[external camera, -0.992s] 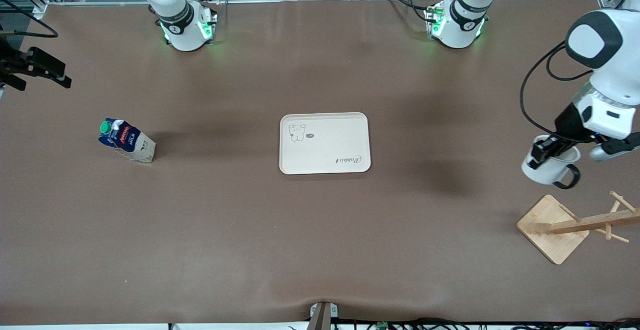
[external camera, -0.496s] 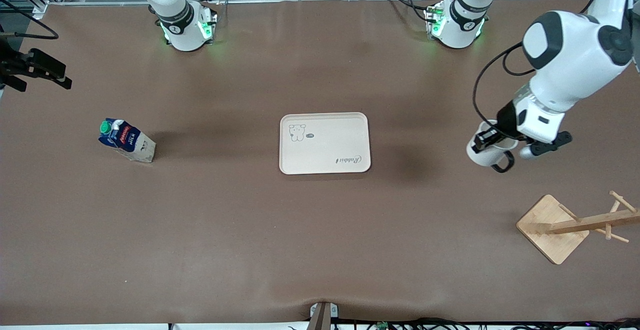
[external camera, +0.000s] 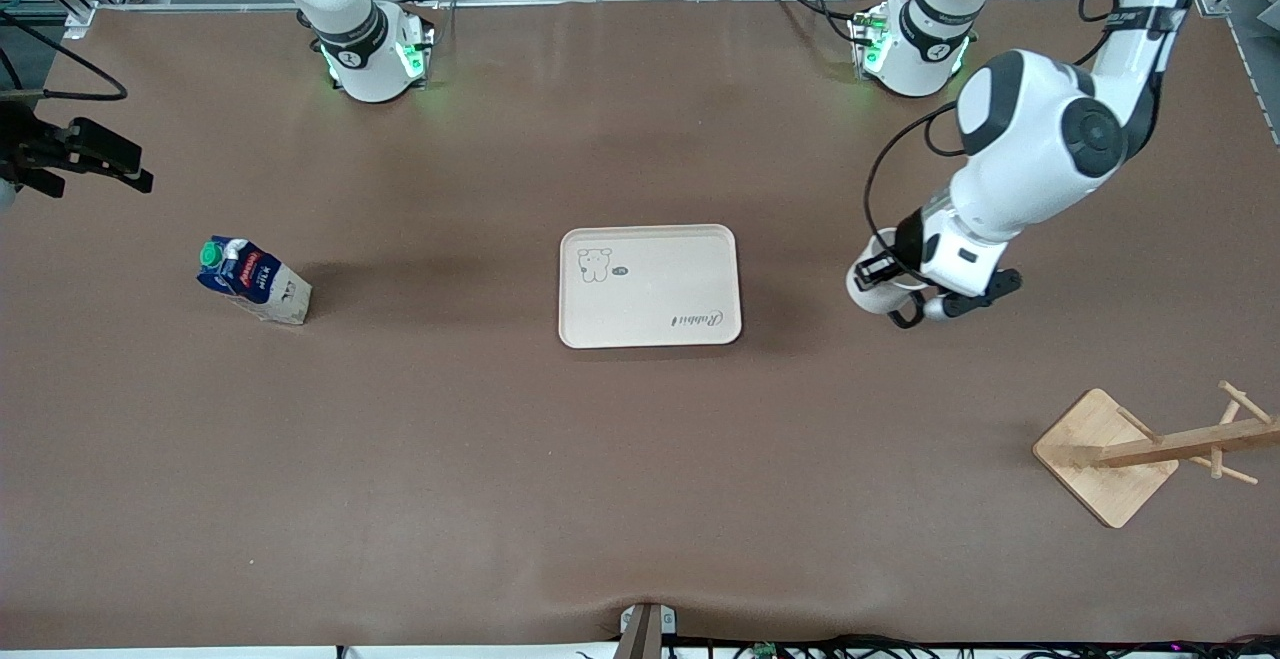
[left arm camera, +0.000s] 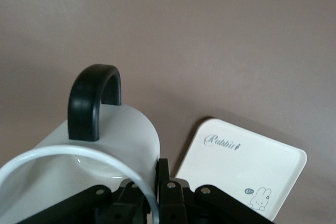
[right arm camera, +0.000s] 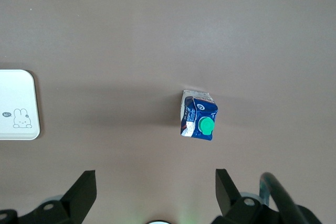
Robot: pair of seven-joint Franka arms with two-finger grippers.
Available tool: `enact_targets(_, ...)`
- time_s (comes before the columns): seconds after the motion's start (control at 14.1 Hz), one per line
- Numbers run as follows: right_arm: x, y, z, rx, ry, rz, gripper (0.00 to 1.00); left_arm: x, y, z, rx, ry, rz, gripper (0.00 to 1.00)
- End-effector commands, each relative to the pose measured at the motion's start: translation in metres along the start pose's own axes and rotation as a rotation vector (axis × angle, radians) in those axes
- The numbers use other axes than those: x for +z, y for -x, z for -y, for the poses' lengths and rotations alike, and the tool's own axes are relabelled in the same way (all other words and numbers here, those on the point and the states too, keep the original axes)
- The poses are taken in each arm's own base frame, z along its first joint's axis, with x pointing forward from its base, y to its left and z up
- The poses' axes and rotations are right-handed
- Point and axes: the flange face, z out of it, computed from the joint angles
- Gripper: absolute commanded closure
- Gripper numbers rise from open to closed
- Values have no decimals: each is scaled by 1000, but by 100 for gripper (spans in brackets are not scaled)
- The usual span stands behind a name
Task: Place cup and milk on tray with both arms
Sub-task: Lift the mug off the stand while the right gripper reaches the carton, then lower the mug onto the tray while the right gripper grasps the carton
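Observation:
My left gripper (external camera: 886,275) is shut on the rim of the white cup (external camera: 870,293) and holds it in the air over the bare table beside the tray, at the left arm's end. In the left wrist view the cup (left arm camera: 105,145) shows its black handle (left arm camera: 92,100), with a finger (left arm camera: 164,174) pressed on its wall. The cream tray (external camera: 650,299) lies at the table's middle; it also shows in the left wrist view (left arm camera: 247,166). The milk (external camera: 252,281) stands toward the right arm's end. My right gripper (external camera: 75,154) is open and empty high over that end, with the milk (right arm camera: 198,115) below it.
A wooden rack (external camera: 1110,454) with pegs stands near the front camera at the left arm's end. The two arm bases (external camera: 375,54) (external camera: 910,49) stand along the table's back edge. The tray's corner (right arm camera: 16,103) shows in the right wrist view.
My left arm has carried the cup from above the wooden rack toward the tray. The right gripper has shifted only slightly. The milk and the tray have not moved.

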Motion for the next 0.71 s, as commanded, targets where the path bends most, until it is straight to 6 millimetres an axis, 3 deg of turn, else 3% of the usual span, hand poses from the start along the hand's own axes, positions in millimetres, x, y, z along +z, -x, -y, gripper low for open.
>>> enact_targets(0.0,6,-8,-21,40,-3,11,0,25,15,-42,-33,-45,14,100)
enact_targets(0.28,44,-30,-30,45,-3,81,0,75,49,-97,-88,-115,0,100)
enact_targets(0.35,62,-34,-49,81,-25,113,0,84,58,-110,-101,-117,3,100)
enact_targets(0.42,115,-54,-56,95,-40,219,0,93,64,-121,-117,-117,10,100)
enact_targets(0.5,141,-57,-70,96,-71,286,0,103,72,-132,-120,-120,15,100)
enact_targets(0.64,150,-53,-84,129,-105,316,0,122,82,-142,-111,-138,13,100)
